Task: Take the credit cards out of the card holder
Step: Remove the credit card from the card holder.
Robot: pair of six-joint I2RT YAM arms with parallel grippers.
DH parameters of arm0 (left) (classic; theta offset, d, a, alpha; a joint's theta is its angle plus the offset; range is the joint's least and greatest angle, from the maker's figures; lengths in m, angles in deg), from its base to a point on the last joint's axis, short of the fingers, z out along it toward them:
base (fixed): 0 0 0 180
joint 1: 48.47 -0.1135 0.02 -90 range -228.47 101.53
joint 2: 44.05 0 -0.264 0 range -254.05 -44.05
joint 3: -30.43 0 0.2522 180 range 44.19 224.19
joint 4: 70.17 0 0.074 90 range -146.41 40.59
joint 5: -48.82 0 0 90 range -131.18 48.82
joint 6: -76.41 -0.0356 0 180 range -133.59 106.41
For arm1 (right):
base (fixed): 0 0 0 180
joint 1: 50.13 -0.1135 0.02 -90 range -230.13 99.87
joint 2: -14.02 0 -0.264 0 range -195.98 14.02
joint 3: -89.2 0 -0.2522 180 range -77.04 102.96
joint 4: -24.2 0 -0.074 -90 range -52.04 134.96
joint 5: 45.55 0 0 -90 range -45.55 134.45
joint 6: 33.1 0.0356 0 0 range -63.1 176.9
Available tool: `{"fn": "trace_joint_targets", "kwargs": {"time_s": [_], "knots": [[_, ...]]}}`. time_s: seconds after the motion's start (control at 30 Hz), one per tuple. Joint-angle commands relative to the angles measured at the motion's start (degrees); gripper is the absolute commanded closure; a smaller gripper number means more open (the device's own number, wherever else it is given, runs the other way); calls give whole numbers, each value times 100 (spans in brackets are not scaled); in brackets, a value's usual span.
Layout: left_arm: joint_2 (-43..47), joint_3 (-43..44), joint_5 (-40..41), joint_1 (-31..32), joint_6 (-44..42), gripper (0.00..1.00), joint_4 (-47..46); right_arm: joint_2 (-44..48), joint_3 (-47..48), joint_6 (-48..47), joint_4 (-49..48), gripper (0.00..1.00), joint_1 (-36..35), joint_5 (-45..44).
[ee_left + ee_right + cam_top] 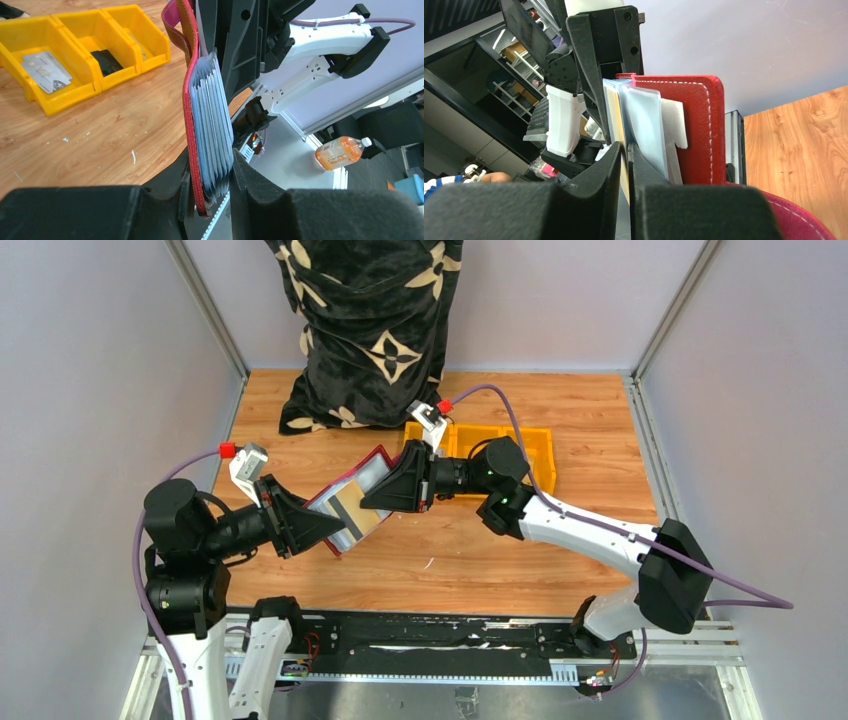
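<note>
The dark red card holder hangs open above the table between my two grippers. My left gripper is shut on its lower end; in the left wrist view the pads clamp the red cover and the fan of clear grey sleeves. My right gripper is shut on the edge of a tan credit card that sits in the front sleeve, the jaws nearly touching. That card shows a dark stripe. The red cover stands behind the sleeves.
A yellow three-compartment bin stands behind the right gripper; in the left wrist view its rim encloses a pale grey card in one compartment and a dark object in the middle one. A black patterned cloth hangs at the back.
</note>
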Motion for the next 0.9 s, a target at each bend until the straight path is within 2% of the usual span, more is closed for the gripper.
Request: {"fn": "trace_joint_targets", "kwargs": {"time_s": [0.0, 0.07, 0.1, 0.17, 0.23, 0.37, 0.73, 0.87], "knots": [[-146, 77, 111, -2, -23, 86, -241, -127, 220, -197, 137, 90, -494, 513], [-152, 76, 86, -2, -32, 84, -248, -92, 194, -193, 127, 100, -494, 492], [-159, 82, 62, -6, -28, 80, -241, -85, 174, -160, 45, 100, -494, 480], [-167, 101, -30, -2, -12, 62, -216, -65, 56, 119, -517, 100, -471, 316], [-158, 92, -120, -2, 46, 50, -206, -55, -52, 430, -1176, 100, -436, -10], [-79, 116, -380, -2, 89, 42, -205, -21, -136, 519, -1742, 100, -449, -775], [20, 193, -534, -2, 78, 40, -206, 372, -663, 68, -1723, 100, -458, -1891], [-30, 269, -612, -2, 52, 46, -209, 370, -804, 95, -1777, 100, -476, -1994]]}}
